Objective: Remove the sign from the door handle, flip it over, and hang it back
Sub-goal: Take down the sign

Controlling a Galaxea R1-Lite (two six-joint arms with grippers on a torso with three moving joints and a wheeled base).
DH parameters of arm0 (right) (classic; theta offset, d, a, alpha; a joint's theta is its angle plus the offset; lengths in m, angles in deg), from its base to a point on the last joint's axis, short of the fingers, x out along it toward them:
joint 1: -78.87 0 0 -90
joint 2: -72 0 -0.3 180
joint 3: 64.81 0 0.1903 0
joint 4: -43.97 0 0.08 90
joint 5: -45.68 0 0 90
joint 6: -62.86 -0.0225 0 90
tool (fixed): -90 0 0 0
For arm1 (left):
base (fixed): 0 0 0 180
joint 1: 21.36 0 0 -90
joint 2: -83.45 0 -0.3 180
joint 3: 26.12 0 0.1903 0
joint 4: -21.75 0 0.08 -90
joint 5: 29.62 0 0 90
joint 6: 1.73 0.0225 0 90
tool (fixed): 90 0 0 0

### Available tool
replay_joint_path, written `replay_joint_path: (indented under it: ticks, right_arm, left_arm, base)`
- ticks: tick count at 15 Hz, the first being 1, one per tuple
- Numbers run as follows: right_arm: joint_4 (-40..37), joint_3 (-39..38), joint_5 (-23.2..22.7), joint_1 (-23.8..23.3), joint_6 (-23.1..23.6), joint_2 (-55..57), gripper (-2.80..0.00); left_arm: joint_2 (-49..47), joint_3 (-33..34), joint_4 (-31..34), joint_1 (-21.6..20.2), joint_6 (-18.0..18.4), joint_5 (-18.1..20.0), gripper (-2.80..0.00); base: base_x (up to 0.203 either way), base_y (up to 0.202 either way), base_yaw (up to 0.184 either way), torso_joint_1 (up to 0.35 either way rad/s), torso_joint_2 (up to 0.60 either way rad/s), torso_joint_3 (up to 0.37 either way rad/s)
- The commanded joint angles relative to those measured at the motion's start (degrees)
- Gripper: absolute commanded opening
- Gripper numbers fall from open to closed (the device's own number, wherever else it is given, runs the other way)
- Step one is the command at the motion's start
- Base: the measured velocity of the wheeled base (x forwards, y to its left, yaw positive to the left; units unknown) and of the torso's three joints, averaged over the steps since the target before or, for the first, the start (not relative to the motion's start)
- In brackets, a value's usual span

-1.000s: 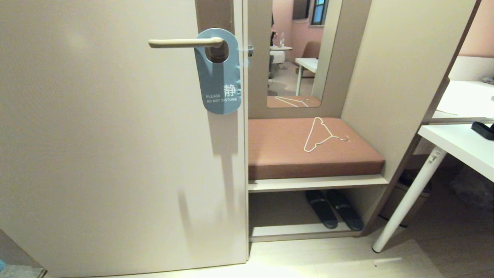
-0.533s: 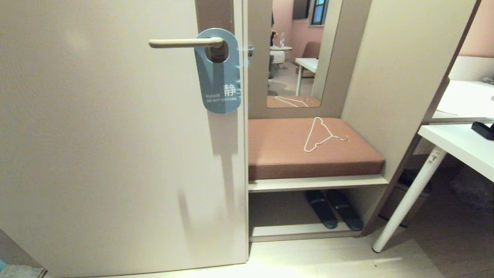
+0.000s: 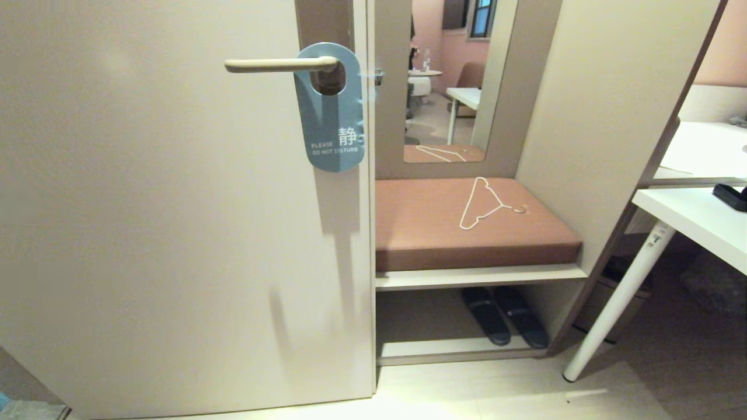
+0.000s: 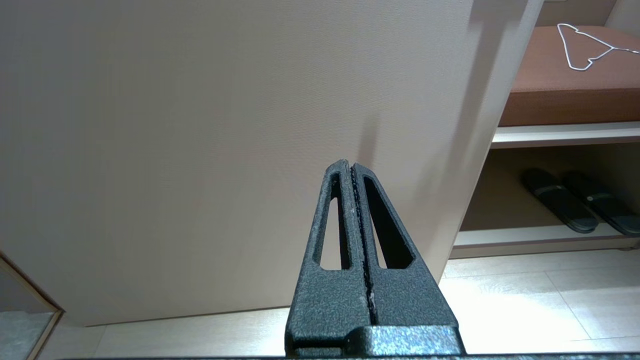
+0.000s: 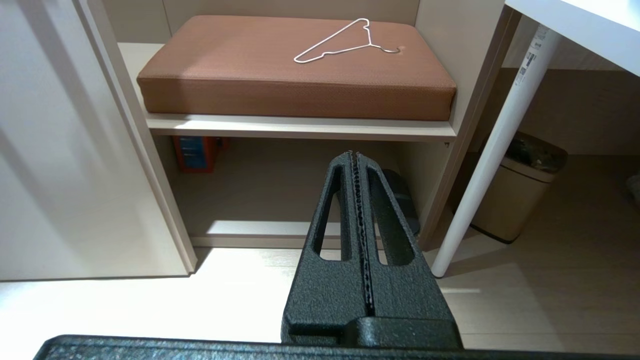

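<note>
The blue-grey sign (image 3: 334,125) hangs by its large hole on the cream door handle (image 3: 274,65), its "PLEASE DO NOT DISTURB" face outward, near the door's right edge. Neither arm shows in the head view. My left gripper (image 4: 350,165) is shut and empty, low down and pointing at the plain lower door panel (image 4: 225,125). In the same way my right gripper (image 5: 354,154) is shut with nothing in it, low before the shelf under the cushion. Neither wrist view shows the sign or the handle.
Right of the door a brown cushion (image 3: 467,233) lies on a bench shelf with a white wire hanger (image 3: 484,204) on it. Dark slippers (image 3: 505,315) sit underneath. A white desk (image 3: 694,221) with a slanted leg (image 3: 618,303) stands at the right, a bin (image 5: 520,195) behind it.
</note>
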Motion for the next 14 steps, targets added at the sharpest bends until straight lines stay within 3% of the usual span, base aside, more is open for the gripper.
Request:
replay_joint_path:
  ticks: [1, 14]
  right_arm:
    - [-0.01, -0.01, 0.02, 0.02, -0.02, 0.09, -2.80]
    - [-0.03, 0.01, 0.01, 0.02, 0.16, 0.09, -2.80]
  left_arm:
    - [-0.07, 0.00, -0.06, -0.01, -0.02, -0.02, -2.80]
    - [-0.07, 0.00, -0.03, -0.01, -0.07, -0.02, -2.80]
  base:
    - [0.000, 0.000, 0.000, 0.000, 0.00, 0.000]
    - [0.000, 0.000, 0.000, 0.000, 0.00, 0.000]
